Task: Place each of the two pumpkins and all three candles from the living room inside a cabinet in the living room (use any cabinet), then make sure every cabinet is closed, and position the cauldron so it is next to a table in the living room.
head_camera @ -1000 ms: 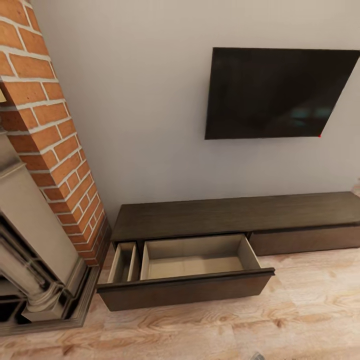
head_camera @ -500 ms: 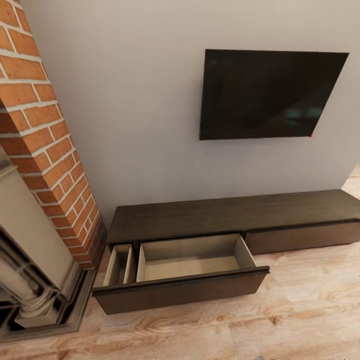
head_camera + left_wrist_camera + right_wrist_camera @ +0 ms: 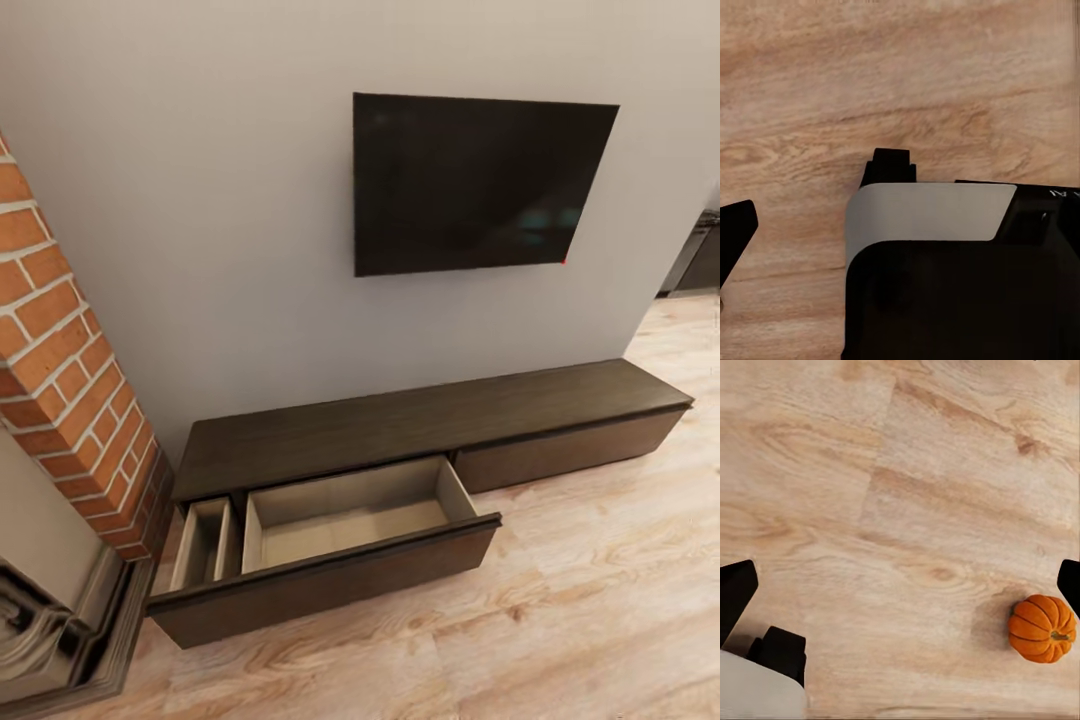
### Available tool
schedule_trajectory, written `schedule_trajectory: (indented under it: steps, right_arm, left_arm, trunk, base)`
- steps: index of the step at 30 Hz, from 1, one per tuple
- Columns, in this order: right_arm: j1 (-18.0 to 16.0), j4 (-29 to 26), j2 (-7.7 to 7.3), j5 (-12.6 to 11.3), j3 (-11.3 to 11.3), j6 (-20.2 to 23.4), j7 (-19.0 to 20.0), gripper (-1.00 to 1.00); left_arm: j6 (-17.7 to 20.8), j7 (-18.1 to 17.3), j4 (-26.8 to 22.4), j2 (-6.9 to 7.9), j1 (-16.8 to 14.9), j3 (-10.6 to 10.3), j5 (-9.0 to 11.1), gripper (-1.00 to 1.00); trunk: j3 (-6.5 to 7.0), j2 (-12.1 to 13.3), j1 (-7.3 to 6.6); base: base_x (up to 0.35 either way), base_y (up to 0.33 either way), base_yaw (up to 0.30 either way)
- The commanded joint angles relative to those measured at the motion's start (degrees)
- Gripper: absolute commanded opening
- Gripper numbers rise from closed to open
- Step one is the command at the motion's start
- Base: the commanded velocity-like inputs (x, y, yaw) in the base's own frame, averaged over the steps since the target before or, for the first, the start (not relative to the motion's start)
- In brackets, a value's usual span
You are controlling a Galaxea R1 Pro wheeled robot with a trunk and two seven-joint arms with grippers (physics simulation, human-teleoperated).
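The long, low dark-brown cabinet [image 3: 400, 420] stands against the grey wall in the head view. Its left drawer [image 3: 320, 575] is pulled out, with a narrow and a wide compartment, both empty. The right front is shut. In the right wrist view, one orange pumpkin [image 3: 1042, 628] lies on the wooden floor close to one fingertip of my right gripper [image 3: 904, 592]. That gripper is open, with nothing between its fingers. In the left wrist view, one dark fingertip [image 3: 736, 225] of my left gripper shows wide to the side above the floor. Candles, cauldron and table are out of view.
A brick chimney [image 3: 60, 360] and a carved fireplace base [image 3: 50, 620] stand left of the cabinet. A black TV [image 3: 480, 180] hangs on the wall above it. My own base [image 3: 945, 285] shows in the left wrist view. Light wooden floor [image 3: 600, 600] lies before the cabinet.
The whole head picture has shifted left, so the camera has turned right. The cabinet's right end and a doorway beyond it now show. The drawer stays open as before.
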Motion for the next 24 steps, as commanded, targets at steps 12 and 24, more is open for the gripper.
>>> schedule_trajectory:
  steps: [12,24]
  right_arm:
    - [0.0,0.0,-0.01,0.0,0.0,0.0,1.3,1.00]
    - [0.0,-0.1,0.01,0.0,0.0,0.0,1.3,1.00]
  left_arm:
    - [-2.5,0.0,0.4,-0.04,0.0,0.0,-0.1,1.00]
    - [-2.5,0.0,0.4,-0.04,0.0,0.0,-0.1,1.00]
  trunk:
    - [-0.50,0.0,0.00]
    - [-1.01,0.0,0.00]
  base:
    - [0.000,0.000,-0.259]
    - [0.000,0.000,-0.258]
